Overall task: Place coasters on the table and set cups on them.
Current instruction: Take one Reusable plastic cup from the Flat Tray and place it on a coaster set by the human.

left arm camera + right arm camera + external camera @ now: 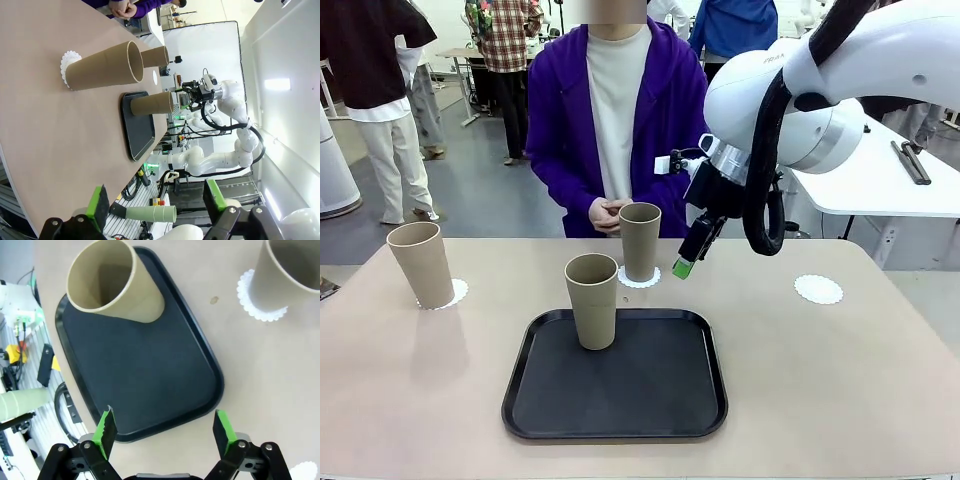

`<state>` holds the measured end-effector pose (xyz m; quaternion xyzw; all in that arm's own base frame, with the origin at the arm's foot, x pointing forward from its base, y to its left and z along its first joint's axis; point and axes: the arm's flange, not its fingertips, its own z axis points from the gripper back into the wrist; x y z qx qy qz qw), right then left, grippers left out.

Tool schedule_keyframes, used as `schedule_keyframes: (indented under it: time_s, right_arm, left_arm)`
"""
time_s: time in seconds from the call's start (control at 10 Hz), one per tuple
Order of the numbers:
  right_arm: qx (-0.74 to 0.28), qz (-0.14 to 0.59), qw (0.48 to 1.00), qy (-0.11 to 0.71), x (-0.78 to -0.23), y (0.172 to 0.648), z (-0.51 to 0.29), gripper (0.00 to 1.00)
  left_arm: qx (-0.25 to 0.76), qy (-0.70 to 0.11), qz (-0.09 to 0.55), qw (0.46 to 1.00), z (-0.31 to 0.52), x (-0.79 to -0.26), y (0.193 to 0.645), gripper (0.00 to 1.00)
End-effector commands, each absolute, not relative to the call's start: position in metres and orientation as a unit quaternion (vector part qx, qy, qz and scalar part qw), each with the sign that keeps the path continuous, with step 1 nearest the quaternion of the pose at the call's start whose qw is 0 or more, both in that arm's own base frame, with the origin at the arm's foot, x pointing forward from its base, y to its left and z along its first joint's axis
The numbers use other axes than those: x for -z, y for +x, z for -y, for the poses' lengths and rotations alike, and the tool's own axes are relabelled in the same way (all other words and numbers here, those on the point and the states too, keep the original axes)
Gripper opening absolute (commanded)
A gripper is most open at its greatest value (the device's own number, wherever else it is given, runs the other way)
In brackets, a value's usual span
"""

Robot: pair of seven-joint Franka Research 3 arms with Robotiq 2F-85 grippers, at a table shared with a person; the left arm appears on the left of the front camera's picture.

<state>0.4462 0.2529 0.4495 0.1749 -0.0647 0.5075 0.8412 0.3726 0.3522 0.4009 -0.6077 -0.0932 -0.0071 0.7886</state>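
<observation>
Tan-brown matte tumblers, tall, tapered and without handles, number three. The left tumbler (420, 262) stands on a white scalloped paper doily (452, 293) at the left of the beige matte surface (840, 380). The middle tumbler (640, 238) stands on a second lacy doily (640, 281) near the far edge, in front of a person's clasped hands (610, 212). The third tumbler (592, 300) stands upright on the black rounded tray (620, 405), in its far left part. A bare doily (818, 289) lies alone at the right.

The right pincer (685, 262) hangs open just right of the middle tumbler and apart from it, its green pads (106, 430) spread wide above the tray's edge. The left pincer (156, 202) is open too, holding nothing, beyond the end of the surface. Grey lettering on the glossy white right arm (840, 90) is too small to read.
</observation>
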Motion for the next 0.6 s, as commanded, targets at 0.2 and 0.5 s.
schedule_keyframes:
  time_s: [0.2,0.5]
  right_arm:
    - [-0.505,0.07,0.844,0.167,-0.4517,0.4477,-0.2518,1.0]
    - [-0.505,0.07,0.844,0.167,-0.4517,0.4477,-0.2518,1.0]
  left_arm:
    - [0.003,-0.606,0.091,0.79,-0.3524,-0.4021,0.3716,1.0]
    - [0.003,-0.606,0.091,0.79,-0.3524,-0.4021,0.3716,1.0]
